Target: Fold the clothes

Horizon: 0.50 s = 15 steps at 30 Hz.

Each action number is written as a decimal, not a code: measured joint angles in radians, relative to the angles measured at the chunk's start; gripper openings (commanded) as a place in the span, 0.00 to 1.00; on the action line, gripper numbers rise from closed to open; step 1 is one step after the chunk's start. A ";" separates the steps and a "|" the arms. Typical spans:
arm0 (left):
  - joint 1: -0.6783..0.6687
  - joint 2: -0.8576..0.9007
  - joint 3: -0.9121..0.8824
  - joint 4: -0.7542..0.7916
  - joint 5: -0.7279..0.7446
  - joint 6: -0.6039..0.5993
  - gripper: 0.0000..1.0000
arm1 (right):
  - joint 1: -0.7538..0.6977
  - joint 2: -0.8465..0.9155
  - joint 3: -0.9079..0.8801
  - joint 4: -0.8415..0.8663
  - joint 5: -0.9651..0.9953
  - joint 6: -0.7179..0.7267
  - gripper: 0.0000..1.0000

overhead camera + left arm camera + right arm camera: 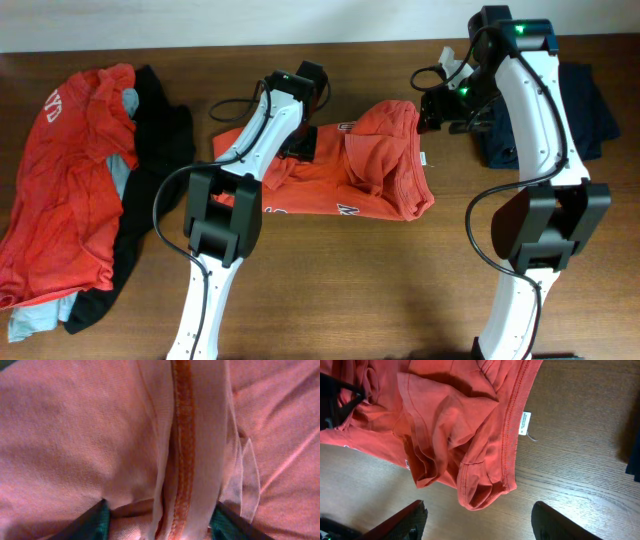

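An orange-red T-shirt [370,170] with white lettering lies crumpled mid-table. My left gripper [300,145] is pressed down into its left part. In the left wrist view the cloth [75,435] fills the frame, and a raised fold with a stitched hem [182,460] runs between the fingers [97,522] of my left gripper [161,505], which stand apart on either side of it. My right gripper [440,108] hovers open over the shirt's far right corner. Bare wood and the tip of a folded sleeve [480,495] lie under my right gripper [479,506], with nothing between its fingers.
A heap of orange-red, black and pale grey-blue clothes [80,180] lies at the table's left end. A navy piece [590,110] sits at the far right behind the right arm. A white care label [524,423] sticks out of the shirt's hem.
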State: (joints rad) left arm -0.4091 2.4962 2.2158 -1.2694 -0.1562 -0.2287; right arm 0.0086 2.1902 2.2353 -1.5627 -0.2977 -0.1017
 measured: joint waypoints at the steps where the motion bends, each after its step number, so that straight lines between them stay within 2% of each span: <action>1: 0.000 0.000 0.000 0.000 0.006 -0.003 0.39 | 0.000 0.000 0.000 0.000 0.000 -0.003 0.72; 2: 0.000 0.000 0.000 0.001 0.010 -0.006 0.30 | 0.000 0.000 0.000 0.000 0.000 -0.004 0.72; 3: 0.000 0.000 0.000 0.001 0.012 -0.006 0.26 | 0.000 0.000 0.000 0.000 0.000 -0.005 0.72; 8: 0.000 0.000 0.000 0.002 0.021 -0.001 0.11 | 0.000 0.000 0.000 0.005 0.000 -0.008 0.72; 11: 0.001 0.000 0.008 -0.026 0.023 0.000 0.06 | 0.000 0.000 0.000 0.005 0.000 -0.007 0.72; 15: 0.001 0.001 0.085 -0.106 0.025 0.004 0.04 | 0.000 0.000 0.000 0.007 0.000 -0.008 0.72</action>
State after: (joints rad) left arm -0.4080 2.4969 2.3009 -1.3750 -0.1310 -0.2249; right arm 0.0086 2.1902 2.2353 -1.5558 -0.2977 -0.1093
